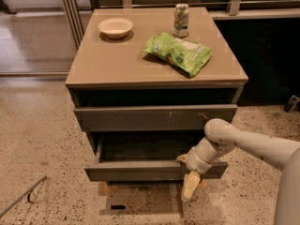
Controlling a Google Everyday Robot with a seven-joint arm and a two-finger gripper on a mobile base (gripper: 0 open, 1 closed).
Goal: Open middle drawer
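Observation:
The middle drawer (140, 170) is a plain dark grey-brown front, pulled out toward me so that its dark inside shows behind it. Above it sits the top drawer front (154, 117) with pale scratch marks, closed. The lowest front is hidden beneath the pulled-out drawer. My gripper (187, 179) hangs at the middle drawer's front, right of centre, with one pale finger (190, 187) pointing down below the drawer's edge. My white arm comes in from the lower right.
On the tan cabinet top (117, 60) stand a white bowl (115, 27), a drinks can (181, 19) and a green snack bag (178, 52). Speckled floor lies all around. A thin metal rod (21, 198) lies at the lower left.

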